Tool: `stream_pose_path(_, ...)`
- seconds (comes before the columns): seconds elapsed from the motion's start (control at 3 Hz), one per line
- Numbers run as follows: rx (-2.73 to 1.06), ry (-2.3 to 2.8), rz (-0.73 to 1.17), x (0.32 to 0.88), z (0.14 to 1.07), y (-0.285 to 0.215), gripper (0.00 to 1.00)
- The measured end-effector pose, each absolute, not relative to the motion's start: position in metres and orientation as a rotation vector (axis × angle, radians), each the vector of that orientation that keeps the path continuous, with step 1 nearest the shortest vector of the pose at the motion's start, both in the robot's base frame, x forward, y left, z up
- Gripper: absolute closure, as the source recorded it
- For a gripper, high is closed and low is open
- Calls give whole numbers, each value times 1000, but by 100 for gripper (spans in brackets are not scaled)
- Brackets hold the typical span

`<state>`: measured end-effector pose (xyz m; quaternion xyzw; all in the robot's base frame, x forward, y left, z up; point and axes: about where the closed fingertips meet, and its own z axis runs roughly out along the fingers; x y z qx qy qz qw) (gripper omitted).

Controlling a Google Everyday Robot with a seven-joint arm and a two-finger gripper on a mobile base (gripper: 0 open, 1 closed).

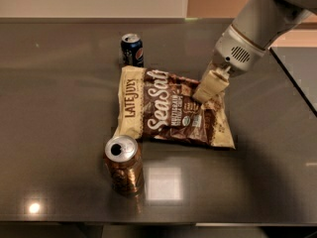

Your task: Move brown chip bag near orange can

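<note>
Pincer (204,94) sits at the 2 o'clock edge of the brown chip bag (168,110), its cream tips pressed together and pinching the bag's upper right edge, angled down from 1 o'clock. Dark glossy tabletop (59,98) fills most of the view, with a bright light reflection near the front edge at 7 o'clock and a paler square glare just right of the orange can. White and grey arm (257,29) comes in from the top right corner, its vented wrist housing directly above the pincer. Brown chip bag lies flat near the tabletop centre, with its cream "Late July" band on the left side and white "Sea Salt" script running up the middle. Orange can (124,165) stands upright at 7 o'clock from the bag, silver top and dark opening facing up. The bag's lower left corner is just beside the can's rim; contact can't be told. Blue Pepsi can (132,49) stands upright at 11 o'clock from the bag, just beyond its top left corner, well apart from the orange can.
</note>
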<state>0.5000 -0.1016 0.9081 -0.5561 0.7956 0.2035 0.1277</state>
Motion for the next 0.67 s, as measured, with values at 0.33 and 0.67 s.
stream_pose_path(0.33, -1639, 2326, 626, 486, 905, -93, 85)
stream_pose_path(0.67, -1661, 2334, 633, 477, 902, -89, 64)
